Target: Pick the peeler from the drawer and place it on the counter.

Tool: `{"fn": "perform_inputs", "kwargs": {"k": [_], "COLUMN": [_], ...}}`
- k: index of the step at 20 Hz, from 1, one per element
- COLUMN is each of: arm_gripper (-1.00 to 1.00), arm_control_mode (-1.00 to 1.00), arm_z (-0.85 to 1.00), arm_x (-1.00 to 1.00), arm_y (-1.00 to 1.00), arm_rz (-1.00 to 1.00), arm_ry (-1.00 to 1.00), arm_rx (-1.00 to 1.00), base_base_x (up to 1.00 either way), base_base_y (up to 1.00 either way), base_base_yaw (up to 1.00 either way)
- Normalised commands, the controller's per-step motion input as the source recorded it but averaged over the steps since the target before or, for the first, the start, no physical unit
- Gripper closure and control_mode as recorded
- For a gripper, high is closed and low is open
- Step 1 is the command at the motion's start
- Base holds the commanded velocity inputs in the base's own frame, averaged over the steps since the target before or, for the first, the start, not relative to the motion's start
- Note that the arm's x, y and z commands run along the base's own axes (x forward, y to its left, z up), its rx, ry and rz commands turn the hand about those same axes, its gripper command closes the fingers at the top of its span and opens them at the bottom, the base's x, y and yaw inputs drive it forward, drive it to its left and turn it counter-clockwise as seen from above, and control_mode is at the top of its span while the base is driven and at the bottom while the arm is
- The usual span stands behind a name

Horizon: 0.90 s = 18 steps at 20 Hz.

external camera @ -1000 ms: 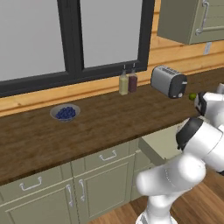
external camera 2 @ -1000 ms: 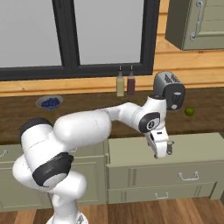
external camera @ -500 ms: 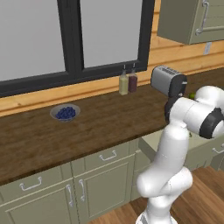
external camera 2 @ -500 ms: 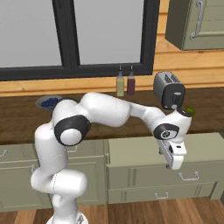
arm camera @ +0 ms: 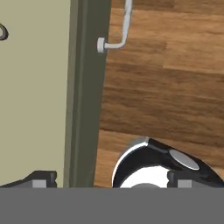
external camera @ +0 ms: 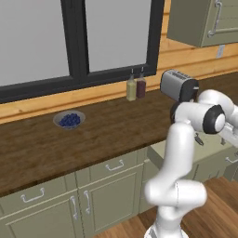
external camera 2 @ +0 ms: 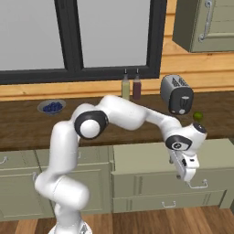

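Note:
The drawer stands pulled out under the counter, its pale-green floor showing. A small dark slim thing on that floor looks like the peeler. In the hand view a greyish loop at the left edge may be the peeler's head. My gripper hangs over the drawer's front wall, pointing down, to the right of the peeler. Its tips are far apart, one over the drawer floor and one over the wooden room floor. The gripper is open and holds nothing.
A silver toaster and a green lime sit on the counter behind the drawer. Two bottles stand by the window, a bowl of blueberries lies far left. The drawer's silver handle juts out over the floor.
The arm has swung right and the hand has dropped lower, from above the drawer's middle to its front right edge. The gripper stays empty.

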Motion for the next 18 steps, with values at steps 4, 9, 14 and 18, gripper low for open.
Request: {"fn": "perform_inputs", "kwargs": {"k": [4, 9, 14, 18], "arm_gripper": [-1.0, -1.0, -1.0, -1.0], "arm_control_mode": [-1.0, -1.0, -1.0, -1.0], "arm_z": [-0.5, -0.38, -0.44, -0.55], "arm_x": [0.58, 0.66, 0.4, -0.06], "arm_y": [0.03, 0.09, -0.01, -0.43], "arm_rz": [0.05, 0.04, 0.1, 0.08], "arm_ry": [-0.12, 0.0, 0.04, 0.21], "arm_rx": [-0.06, -0.14, -0.18, -0.27], "base_base_x": [0.0, 0.0, 0.0, 0.0], "base_base_y": [0.0, 0.0, 0.0, 0.0], "base_base_yaw": [0.0, 0.0, 0.0, 0.0]}}
